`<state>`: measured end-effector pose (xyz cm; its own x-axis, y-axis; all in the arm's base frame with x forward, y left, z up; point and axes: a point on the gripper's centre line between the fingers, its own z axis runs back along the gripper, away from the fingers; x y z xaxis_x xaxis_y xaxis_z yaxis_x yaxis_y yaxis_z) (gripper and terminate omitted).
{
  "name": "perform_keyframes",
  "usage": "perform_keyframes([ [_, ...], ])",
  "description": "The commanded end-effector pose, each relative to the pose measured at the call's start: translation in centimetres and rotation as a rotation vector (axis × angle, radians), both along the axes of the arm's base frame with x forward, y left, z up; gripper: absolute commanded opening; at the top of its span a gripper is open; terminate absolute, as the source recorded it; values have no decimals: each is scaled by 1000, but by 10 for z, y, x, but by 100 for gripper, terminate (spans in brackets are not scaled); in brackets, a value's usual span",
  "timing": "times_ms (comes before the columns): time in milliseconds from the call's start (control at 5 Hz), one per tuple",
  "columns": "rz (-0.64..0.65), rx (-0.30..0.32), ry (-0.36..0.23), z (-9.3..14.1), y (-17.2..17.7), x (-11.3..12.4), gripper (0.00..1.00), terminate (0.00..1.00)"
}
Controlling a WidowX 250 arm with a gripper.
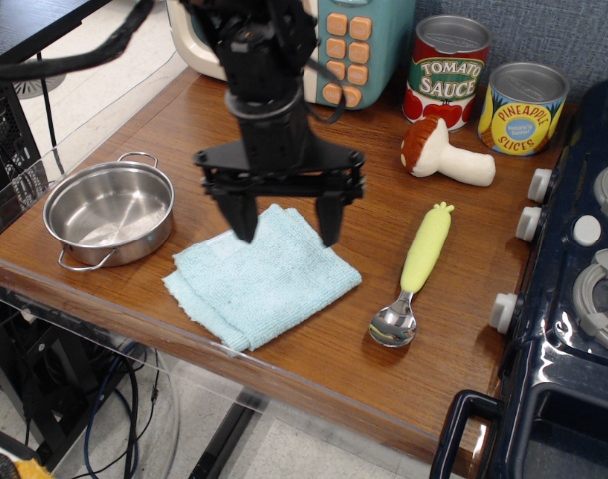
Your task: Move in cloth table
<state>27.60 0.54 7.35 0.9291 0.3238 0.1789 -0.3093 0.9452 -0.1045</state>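
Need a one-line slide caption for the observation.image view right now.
Open end effector poised over the blue cloth on the wooden table, between pot and spoon.

Folded light-blue cloth point(259, 282) flat on table point(199, 140)

We see a nubby terry cloth point(262, 279) on the glossy wood-grain bench point(214, 140), beside a shiny steel pot point(110, 213) and matt black end effector point(286, 222).
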Motion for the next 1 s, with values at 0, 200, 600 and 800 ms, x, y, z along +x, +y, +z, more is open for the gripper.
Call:
perform_keyframes([
  [0,6,11,37,-18,17,-20,100,0],
  [200,25,15,45,-27,22,-17,100,0],
  [600,34,24,59,-47,25,-1,100,0],
  [800,37,-9,26,-56,26,9,100,0],
])
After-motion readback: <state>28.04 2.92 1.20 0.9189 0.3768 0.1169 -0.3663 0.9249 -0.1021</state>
